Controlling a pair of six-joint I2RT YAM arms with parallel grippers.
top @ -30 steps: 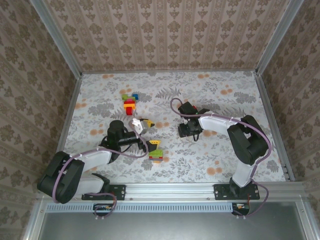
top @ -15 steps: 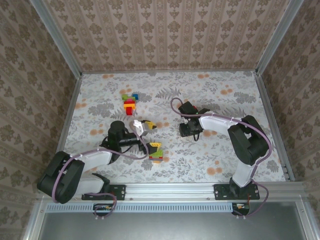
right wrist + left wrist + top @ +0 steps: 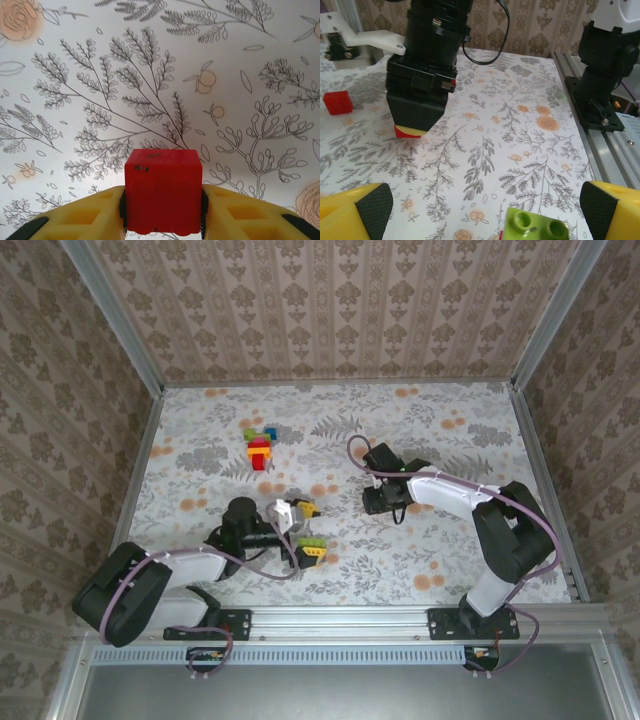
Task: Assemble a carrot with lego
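The right gripper (image 3: 163,215) is closed partway on a red brick (image 3: 163,187). Its yellow fingers (image 3: 85,220) press the brick's two sides, and the block sits square between the black pads. In the left wrist view this gripper points straight down with the brick low over the flowered table (image 3: 440,440). Whether the brick touches the cloth cannot be told. The left gripper (image 3: 485,205) stands wide open and holds nothing, with one yellow finger at each lower corner of its own view. A green brick (image 3: 536,227) lies studs-up between them, nearer the right-hand finger. In that view a second red brick (image 3: 338,102) rests on the table at 9 o'clock from the right gripper, well apart from it. From above, the left gripper lies low at about 8 o'clock from the right one. A small heap of bricks (image 3: 260,447), red, yellow, green and blue, sits at 11 o'clock from the left gripper, toward the back wall.
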